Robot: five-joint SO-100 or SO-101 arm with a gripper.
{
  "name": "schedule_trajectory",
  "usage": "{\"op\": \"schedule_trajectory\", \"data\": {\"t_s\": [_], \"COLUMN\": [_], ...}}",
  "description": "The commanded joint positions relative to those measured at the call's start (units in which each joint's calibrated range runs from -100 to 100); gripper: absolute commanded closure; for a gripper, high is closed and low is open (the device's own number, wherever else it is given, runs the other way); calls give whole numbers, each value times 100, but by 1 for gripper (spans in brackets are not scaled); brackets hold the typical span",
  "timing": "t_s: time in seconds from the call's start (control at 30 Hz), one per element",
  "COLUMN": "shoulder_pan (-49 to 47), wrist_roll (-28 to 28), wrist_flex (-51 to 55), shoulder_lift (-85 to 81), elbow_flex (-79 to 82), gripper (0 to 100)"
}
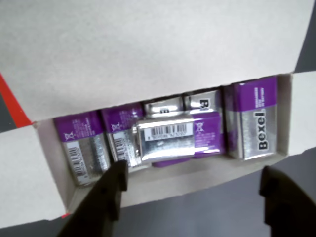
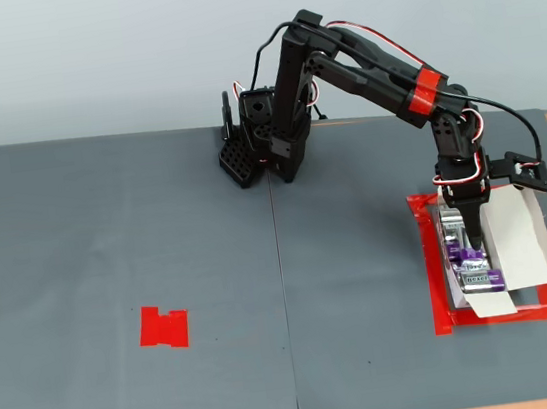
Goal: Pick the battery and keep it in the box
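Purple-and-silver battery (image 1: 177,139) lies loose atop others in the box (image 1: 148,54), fingers (image 1: 111,190) wide open and empty above; rigid, slick foil, best gripped across its narrow sides.

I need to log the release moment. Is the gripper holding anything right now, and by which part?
Nothing. In the wrist view the gripper is open, its fingers clear of the battery, which lies crosswise on the others in the box.
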Motion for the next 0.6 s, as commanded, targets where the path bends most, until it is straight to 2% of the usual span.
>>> {"op": "schedule_trajectory", "data": {"t_s": [0.0,0.1,0.27,0.57], "shoulder_pan": [83,90,269,933], "wrist_roll": [-18,-13,-13,-18], "wrist_flex": [13,13,13,22], "shoulder_lift": [-183,-463,-963,-2218], "elbow_flex": [-334,-334,-261,137], "gripper": [80,89,98,98]}}
